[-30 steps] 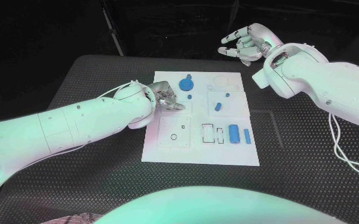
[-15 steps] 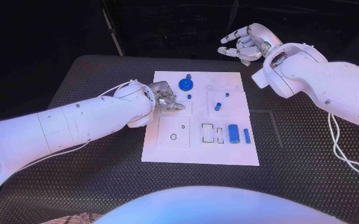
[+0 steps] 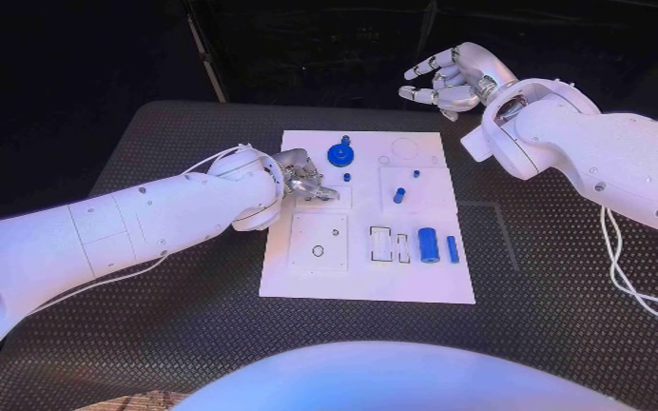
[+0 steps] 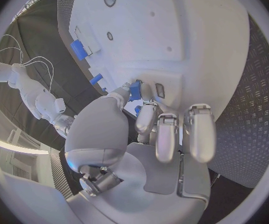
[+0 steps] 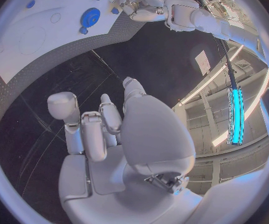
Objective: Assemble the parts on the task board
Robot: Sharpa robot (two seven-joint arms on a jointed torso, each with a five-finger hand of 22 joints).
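Left hand [image 3: 304, 181] low over board [image 3: 309, 278], fingers [image 4: 136, 90] pinching small blue part [image 4: 134, 88]; seat straight, press gently. Right hand [image 3: 450, 81] raised off desk [image 3: 179, 145], fingers apart, empty

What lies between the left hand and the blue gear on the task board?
In the head view, only bare white task board separates the left hand from the blue gear.

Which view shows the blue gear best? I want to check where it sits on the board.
The head view: the blue gear lies in plain sight near the far edge of the task board. The right wrist view shows it small and bent near the rim. In the left wrist view I cannot make it out.
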